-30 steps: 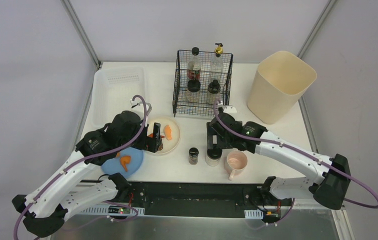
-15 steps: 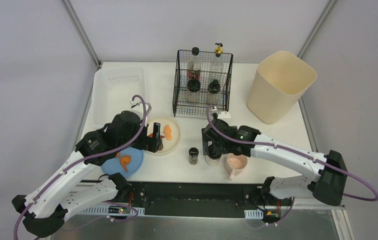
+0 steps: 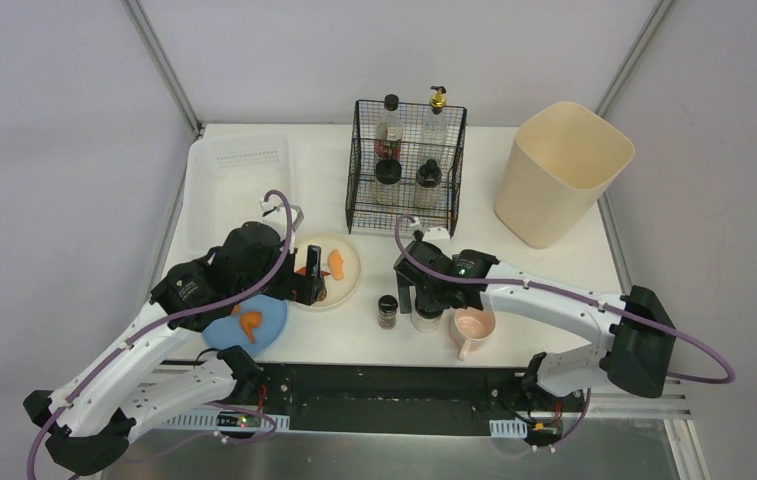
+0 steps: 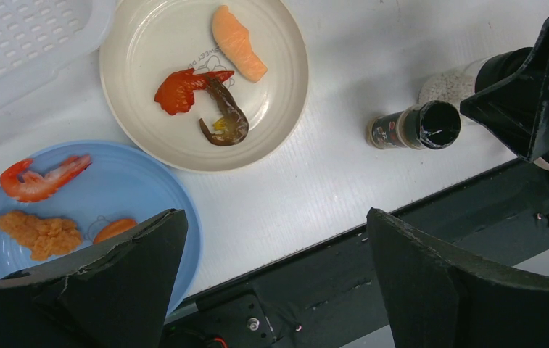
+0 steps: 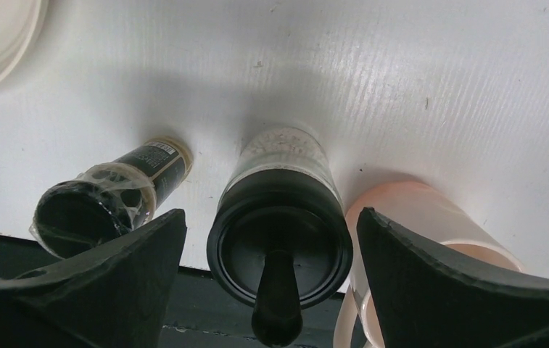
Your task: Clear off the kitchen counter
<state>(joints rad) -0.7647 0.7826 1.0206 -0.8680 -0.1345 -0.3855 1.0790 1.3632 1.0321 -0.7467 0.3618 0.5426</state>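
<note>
Task early. Flat white matte kitchen counter (image 3: 499, 245) still loaded: cream round plate (image 4: 141, 65), blue round plate (image 4: 133, 188), both w/ food; dark spice jar (image 4: 405, 129); pink ceramic mug (image 3: 474, 325). R gripper (image 5: 270, 225) jaws apart, straddling black-lidded pale shaker (image 5: 280, 156), no grip yet. L gripper (image 4: 278, 225) jaws apart, holds nothing.

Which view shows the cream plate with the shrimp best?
Left wrist: nearly the whole cream plate lies unobstructed, close up. Top external shows it small, partly behind the left gripper. Right wrist catches only a sliver of rim.

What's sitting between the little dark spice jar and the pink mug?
A black-capped shaker of pale grains stands between the dark spice jar and the pink mug; the right wrist view shows it best.
</note>
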